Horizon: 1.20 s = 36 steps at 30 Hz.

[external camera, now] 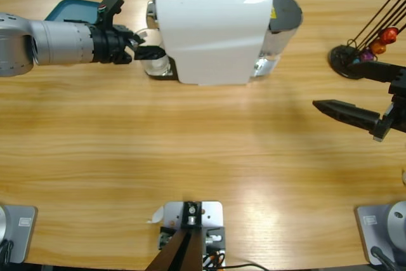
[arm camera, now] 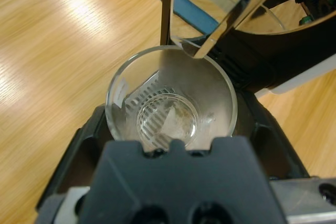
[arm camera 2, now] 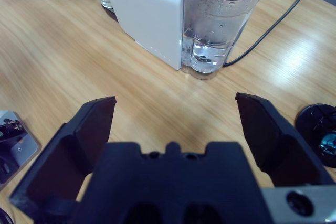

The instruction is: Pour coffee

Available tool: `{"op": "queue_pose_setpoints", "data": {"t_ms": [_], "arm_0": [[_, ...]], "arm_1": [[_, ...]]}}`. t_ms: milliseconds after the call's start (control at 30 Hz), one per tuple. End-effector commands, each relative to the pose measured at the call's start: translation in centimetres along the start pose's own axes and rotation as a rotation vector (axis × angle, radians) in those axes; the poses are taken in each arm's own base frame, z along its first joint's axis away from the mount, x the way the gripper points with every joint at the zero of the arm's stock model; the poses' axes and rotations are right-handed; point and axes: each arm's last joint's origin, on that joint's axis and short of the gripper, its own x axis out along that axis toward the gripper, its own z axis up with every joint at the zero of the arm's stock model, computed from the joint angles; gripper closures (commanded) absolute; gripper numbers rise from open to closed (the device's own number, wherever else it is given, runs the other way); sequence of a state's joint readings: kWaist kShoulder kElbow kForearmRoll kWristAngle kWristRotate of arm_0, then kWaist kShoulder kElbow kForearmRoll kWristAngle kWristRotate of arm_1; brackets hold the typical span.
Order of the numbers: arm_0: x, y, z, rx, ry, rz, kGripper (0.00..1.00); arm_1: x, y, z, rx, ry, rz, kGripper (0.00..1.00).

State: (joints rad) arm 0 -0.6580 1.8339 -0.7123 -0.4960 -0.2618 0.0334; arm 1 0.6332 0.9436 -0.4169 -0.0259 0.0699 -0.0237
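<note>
Wooden table (external camera: 190, 150): clear empty glass (arm camera: 170, 103) (under spout) in left claw (arm camera: 170, 145).

Teal tray (external camera: 63, 8) top left; capsule rack (external camera: 363, 52) w/ pods, right edge.

Empty clear glass (arm camera: 170, 106) upright under coffee machine (external camera: 212, 30) spout.

L hand (external camera: 147, 52) partly open w/ arm outstretched; R hand (arm camera 2: 176, 114) wide open, hovering.
</note>
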Motion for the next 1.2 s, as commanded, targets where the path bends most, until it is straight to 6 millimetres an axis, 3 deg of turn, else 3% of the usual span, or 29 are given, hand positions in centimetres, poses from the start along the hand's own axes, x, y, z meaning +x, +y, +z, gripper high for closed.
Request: {"op": "queue_pose_setpoints", "data": {"t_ms": [33, 300, 600, 900, 1200], "arm_0": [[-0.2, 0.7, -1.7, -0.018, 0.044, 0.004, 0.363], [-6.5, 3.9, -2.2, -0.111, -0.023, 0.19, 0.363], [-11.5, 11.1, -2.6, -0.32, -0.141, 0.486, 0.363], [-11.5, 16.8, -4.6, -0.442, -0.157, 0.613, 0.363], [-9.5, 18.6, -5.5, -0.451, -0.133, 0.608, 0.363]], "arm_1": [[0.3, 0.2, -0.9, 0.008, 0.033, 0.025, 0.0], [0.2, 0.2, -0.9, 0.007, 0.026, 0.025, 0.0], [0.0, 0.2, -0.9, 0.009, 0.018, 0.026, 0.0], [-0.1, 0.2, -0.9, 0.011, 0.01, 0.029, 0.0], [-0.1, 0.2, -0.9, 0.012, 0.012, 0.029, 0.0]]}}
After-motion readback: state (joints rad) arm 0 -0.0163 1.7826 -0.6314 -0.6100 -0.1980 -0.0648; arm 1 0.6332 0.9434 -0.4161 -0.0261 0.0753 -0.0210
